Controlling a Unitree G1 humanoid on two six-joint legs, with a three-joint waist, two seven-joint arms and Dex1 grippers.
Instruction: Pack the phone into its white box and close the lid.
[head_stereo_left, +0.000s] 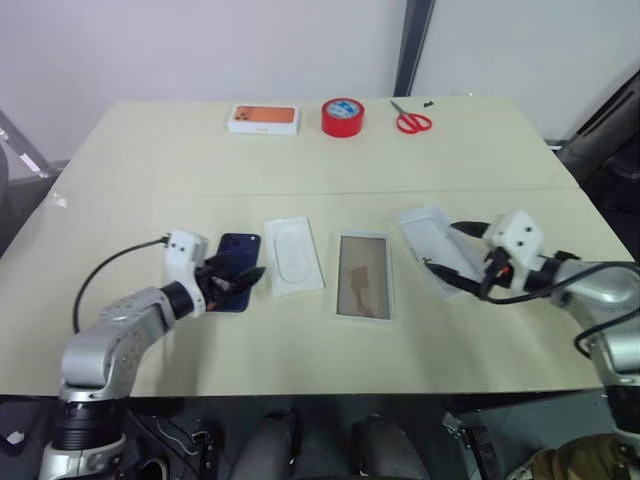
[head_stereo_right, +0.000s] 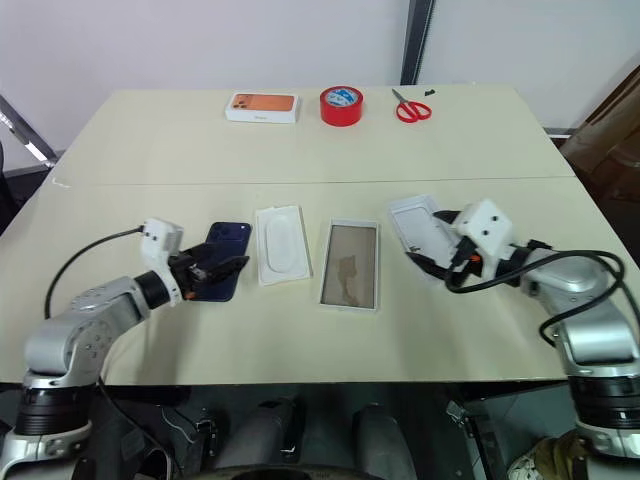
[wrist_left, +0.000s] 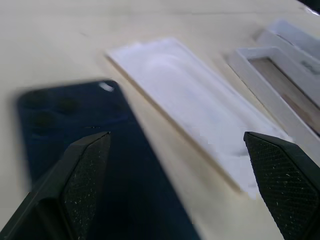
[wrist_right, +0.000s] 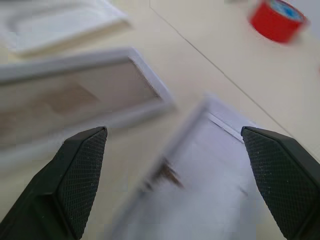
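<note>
Meanwhile, on a pale tabletop (head_stereo_left: 320, 330), four flat items are lying in a row in front of the robot. Farthest to its left, the phone (head_stereo_left: 238, 250) is resting with its dark blue back up, camera cluster at the far corner. Just beside it a flat white insert (head_stereo_left: 292, 255) with an oval recess is lying, then the white box (head_stereo_left: 363, 275), showing its tan floor and holding nothing. The lid (head_stereo_right: 418, 228) is sitting near the box on the robot's right, its plain inner face up.

The left gripper (head_stereo_left: 235, 283) is hovering over the near end of the phone, its fingers (wrist_left: 82, 185) standing wide apart and holding nothing. The right gripper (head_stereo_left: 448, 255) is reaching across the lid, its fingers (wrist_right: 80, 175) likewise spread wide and gripping nothing; whether either one is touching the lid cannot be told.

Along the far edge, well apart from the row, a white carton (head_stereo_left: 264, 119) with an orange phone picture, a red tape roll (head_stereo_left: 342, 117) and red-handled scissors (head_stereo_left: 411, 120) are sitting.
</note>
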